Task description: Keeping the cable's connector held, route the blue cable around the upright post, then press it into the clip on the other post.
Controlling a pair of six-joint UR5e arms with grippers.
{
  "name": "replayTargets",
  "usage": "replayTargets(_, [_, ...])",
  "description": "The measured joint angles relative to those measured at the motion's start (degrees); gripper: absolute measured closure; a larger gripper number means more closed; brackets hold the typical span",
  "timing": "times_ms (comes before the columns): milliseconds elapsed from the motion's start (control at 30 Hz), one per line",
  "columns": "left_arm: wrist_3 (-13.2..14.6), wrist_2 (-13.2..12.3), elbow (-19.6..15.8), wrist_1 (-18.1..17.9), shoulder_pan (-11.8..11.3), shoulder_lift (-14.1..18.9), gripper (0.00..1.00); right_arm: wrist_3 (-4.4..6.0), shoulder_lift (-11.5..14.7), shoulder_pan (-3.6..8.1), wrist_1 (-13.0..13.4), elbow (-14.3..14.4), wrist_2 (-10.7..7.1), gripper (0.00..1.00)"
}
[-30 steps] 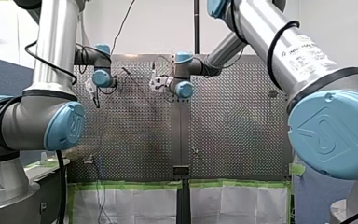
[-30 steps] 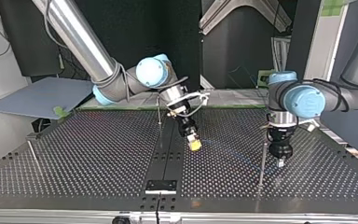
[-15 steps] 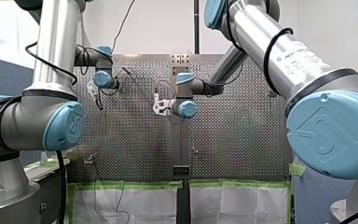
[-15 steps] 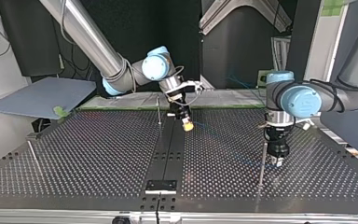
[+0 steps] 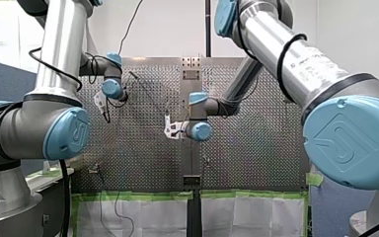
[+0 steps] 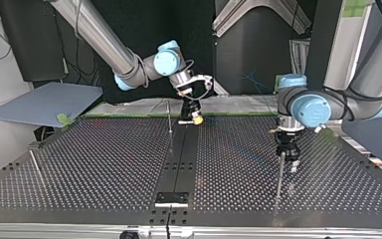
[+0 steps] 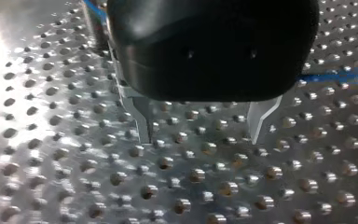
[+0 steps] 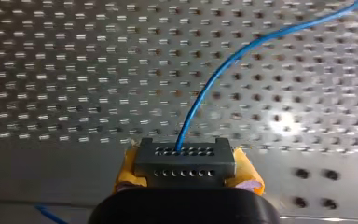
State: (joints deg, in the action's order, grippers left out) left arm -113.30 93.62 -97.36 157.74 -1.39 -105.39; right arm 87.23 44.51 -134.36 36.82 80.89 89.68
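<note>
**Now the cable depends on one grip alone**

My right gripper [image 8: 187,173] is closed on the connector [image 8: 185,156], yellow pads [image 8: 126,172] on either side. The blue cable [image 8: 214,79] runs out of the connector's face and curves away over the table [image 6: 104,164]. In the top view that gripper hovers near the table's far edge, just beside a thin upright post [image 6: 169,117]. My left gripper [image 7: 203,133] points down at the table with its metal fingers [image 7: 140,116] wide apart and nothing between them. The cable passes beside it, outside its grasp. It stands just beside a second post [image 6: 280,172]. I cannot make out the clip, nor whether the cable is around either post.

The risk, as I judge it: with only the connector end held, the loose run can slip up off a post, or go slack and miss the clip. Too hard a pull by my right arm could drag the wire out of the connector or bend a thin post. My left fingers, so near their post, could knock it.
</note>
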Motion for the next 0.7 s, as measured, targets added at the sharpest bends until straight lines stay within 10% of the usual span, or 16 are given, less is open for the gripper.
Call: replayTargets(700, [0.4, 0.4, 0.0, -0.1, 1.2, -1.7, 0.00, -0.44, -10.2, -0.10, 5.3, 1.5, 4.79, 1.00])
